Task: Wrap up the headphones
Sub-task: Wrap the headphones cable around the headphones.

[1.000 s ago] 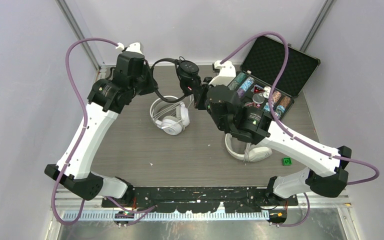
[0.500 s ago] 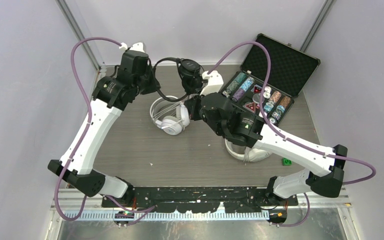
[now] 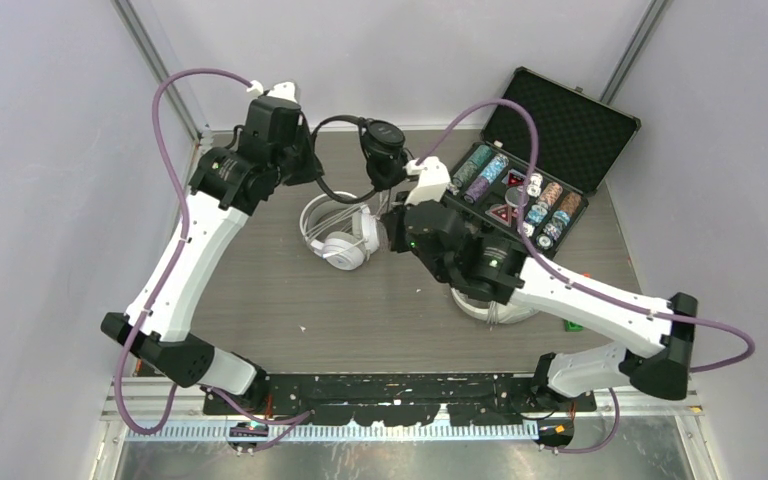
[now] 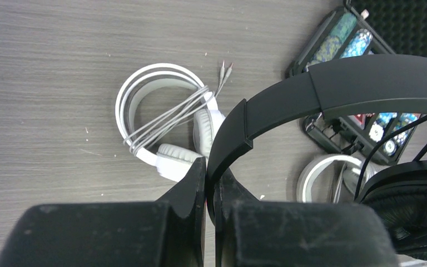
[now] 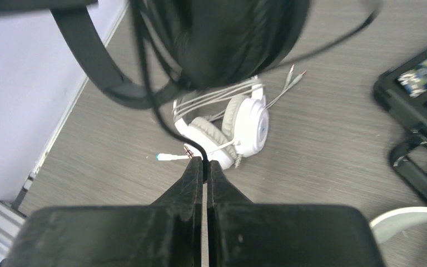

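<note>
A black headset [image 3: 381,143] hangs in the air over the back of the table. My left gripper [image 4: 211,167] is shut on its headband [image 4: 333,89]. My right gripper [image 5: 205,164] is shut on the thin black cable [image 5: 144,83], which runs down from the black ear cup [image 5: 233,39] just above it. On the table below lies a white headset [image 3: 340,235] with its cable wound across the band [image 4: 167,114]. A second white headset [image 3: 490,305] lies partly hidden under my right arm; its band [image 4: 322,172] also shows in the left wrist view.
An open black case [image 3: 550,150] of coloured poker chips stands at the back right. A small green piece [image 3: 572,322] lies near the right front. Grey walls close in the table on both sides.
My right arm has moved down, carrying the black cable toward the lying white headset. My left arm has shifted slightly to the right with the headband, and the black cup moved a little right.
</note>
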`<state>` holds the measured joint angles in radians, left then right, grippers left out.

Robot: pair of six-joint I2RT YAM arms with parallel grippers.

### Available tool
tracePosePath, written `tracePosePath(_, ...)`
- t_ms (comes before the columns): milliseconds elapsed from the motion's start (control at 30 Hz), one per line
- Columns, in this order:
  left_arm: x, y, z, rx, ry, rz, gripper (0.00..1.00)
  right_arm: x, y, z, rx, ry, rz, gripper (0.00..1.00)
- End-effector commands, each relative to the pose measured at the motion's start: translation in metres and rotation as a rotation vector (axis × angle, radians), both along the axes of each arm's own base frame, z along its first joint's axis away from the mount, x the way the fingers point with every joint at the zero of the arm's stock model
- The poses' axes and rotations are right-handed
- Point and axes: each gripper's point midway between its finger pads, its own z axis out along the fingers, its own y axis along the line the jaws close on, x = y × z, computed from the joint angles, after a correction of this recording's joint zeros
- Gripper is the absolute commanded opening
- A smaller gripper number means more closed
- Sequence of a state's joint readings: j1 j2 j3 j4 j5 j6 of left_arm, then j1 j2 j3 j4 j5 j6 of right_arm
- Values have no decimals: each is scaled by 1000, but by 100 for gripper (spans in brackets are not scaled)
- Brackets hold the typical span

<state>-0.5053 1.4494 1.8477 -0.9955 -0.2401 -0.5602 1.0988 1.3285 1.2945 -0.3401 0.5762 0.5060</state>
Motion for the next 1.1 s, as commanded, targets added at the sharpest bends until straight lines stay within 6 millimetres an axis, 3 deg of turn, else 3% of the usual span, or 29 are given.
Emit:
tracePosePath(0,-8,-2,-5,12,2,-95,0,6,-62,66,61,-159,-161,0)
tracePosePath(100,-15,0,-8,-48,21,-113,0,19,-101,65,83,-161,-250,0)
tracePosePath(267,-24,4,17,-159,-37,-130,0,28,-146,33,190,-101,-397,0)
tracePosePath(433,-46,-18,44,-232,-94,-313,0,43,-148,15,206,-70,-380,0)
tracePosePath(567,-61,-24,43,-267,-77,-374,0,69,-161,9,198,-36,-400,0)
tracePosePath(800,-82,-37,54,-301,-90,-508,0,99,-178,-21,189,42,-458,0)
tracePosePath(933,-93,-41,48,-270,-70,-601,0,117,-189,-23,212,60,-482,0)
tracePosePath(1067,-114,-57,39,-293,-45,-794,0,131,-183,-20,193,72,-443,0)
